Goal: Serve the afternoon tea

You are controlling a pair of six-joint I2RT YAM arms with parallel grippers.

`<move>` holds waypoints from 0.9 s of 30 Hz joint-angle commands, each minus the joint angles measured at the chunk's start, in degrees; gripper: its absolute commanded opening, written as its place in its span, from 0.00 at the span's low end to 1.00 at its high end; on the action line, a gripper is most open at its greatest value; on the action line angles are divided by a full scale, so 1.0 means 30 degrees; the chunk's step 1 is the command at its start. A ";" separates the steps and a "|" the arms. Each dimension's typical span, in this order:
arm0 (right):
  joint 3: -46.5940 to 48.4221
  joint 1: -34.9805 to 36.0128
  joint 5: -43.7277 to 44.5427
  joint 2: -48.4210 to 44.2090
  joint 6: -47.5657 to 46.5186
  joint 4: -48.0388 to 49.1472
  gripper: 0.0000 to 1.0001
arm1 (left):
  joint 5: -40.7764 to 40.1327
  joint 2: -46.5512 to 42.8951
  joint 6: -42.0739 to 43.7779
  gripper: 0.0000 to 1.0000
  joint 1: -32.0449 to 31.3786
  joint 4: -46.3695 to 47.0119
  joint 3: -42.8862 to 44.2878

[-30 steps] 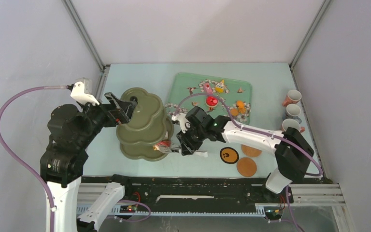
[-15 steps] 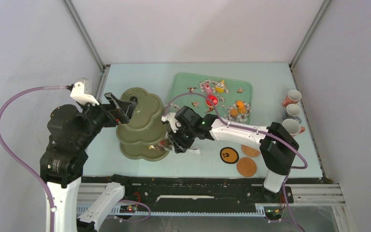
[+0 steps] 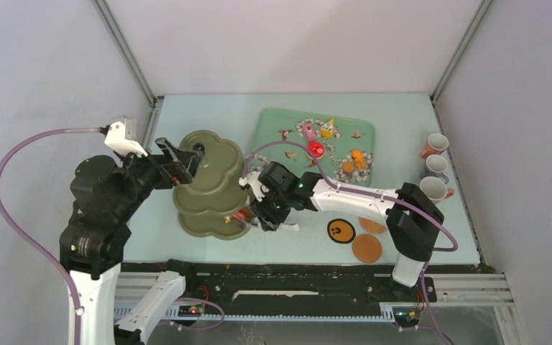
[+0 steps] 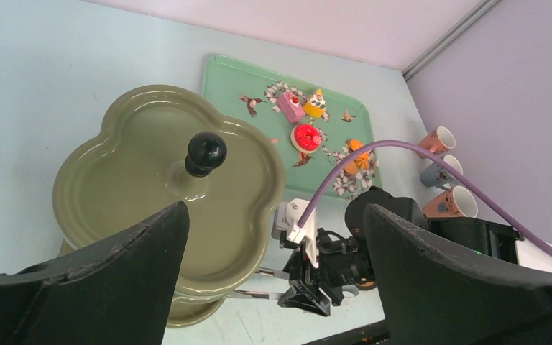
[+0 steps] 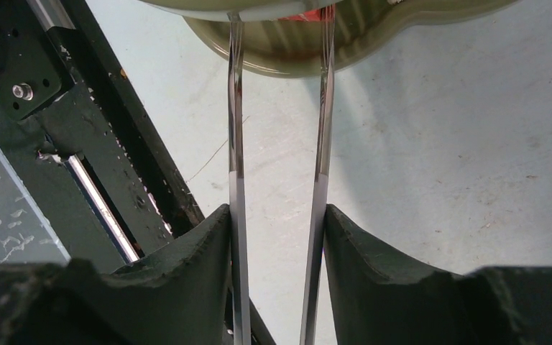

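The olive-green three-tier stand (image 3: pixel 208 180) stands at the left of the table. My left gripper (image 3: pixel 180 162) hovers open over its top tier (image 4: pixel 165 194), near the black knob (image 4: pixel 205 152). My right gripper (image 3: pixel 269 212) is shut on the metal tongs (image 5: pixel 233 144). Their tips reach under the middle tier over the bottom tier (image 5: pixel 345 43). A red pastry (image 3: pixel 241 213) sits at the tips. Pink (image 3: pixel 307 131), yellow (image 3: pixel 327 129), red (image 3: pixel 315 149) and orange (image 3: pixel 359 157) pastries lie on the tray. Three cups (image 3: pixel 436 166) stand at the right edge.
The mint-green floral tray (image 3: pixel 273 126) lies behind the right arm. A black coaster (image 3: pixel 341 231) and two brown coasters (image 3: pixel 367 248) lie near the front edge. The black base rail (image 5: pixel 79 144) runs along the front edge of the table.
My right arm has moved left, carrying the tongs and the red pastry further in over the stand's bottom tier. The left arm has not moved.
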 commanded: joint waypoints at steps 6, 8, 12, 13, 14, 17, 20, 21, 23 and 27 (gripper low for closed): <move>0.0998 0.0108 0.0092 -0.1156 -0.0216 -0.0195 0.50 | 0.0156 -0.0124 0.0183 0.98 -0.0117 0.0478 0.0073; 0.0992 0.0123 0.0192 -0.1317 -0.0162 -0.0532 0.50 | 0.0160 -0.0134 0.0210 0.98 -0.0117 0.0502 0.0075; 0.0800 0.0122 0.0347 -0.1919 -0.0136 -0.0774 0.50 | 0.0164 -0.0142 0.0183 0.98 -0.0117 0.0518 0.0029; 0.0769 0.0109 0.0420 -0.2148 -0.0107 -0.0803 0.49 | 0.0170 -0.0123 0.0181 0.98 -0.0117 0.0518 0.0042; 0.0765 0.0108 0.0506 -0.2276 -0.0078 -0.0855 0.49 | 0.0174 -0.0099 0.0181 0.98 -0.0117 0.0533 0.0051; 0.0751 0.0075 0.0797 -0.2755 0.0067 -0.1135 0.49 | 0.0177 -0.0084 0.0185 0.98 -0.0117 0.0563 0.0075; 0.0355 -0.0048 0.0935 -0.3329 0.0221 -0.1258 0.47 | 0.0158 -0.0076 0.0182 0.98 -0.0117 0.0552 0.0088; 0.0153 -0.0113 0.0764 -0.3508 0.0322 -0.1215 0.46 | 0.0176 -0.0082 0.0181 0.98 -0.0117 0.0566 0.0053; -0.0281 -0.0134 0.0026 -0.3723 0.0537 -0.1071 0.42 | 0.0193 -0.0083 0.0167 0.98 -0.0117 0.0616 -0.0010; -0.0944 -0.0028 -0.0252 -0.3683 0.1129 -0.0922 0.37 | 0.0215 -0.0066 0.0130 0.98 -0.0117 0.0677 -0.0066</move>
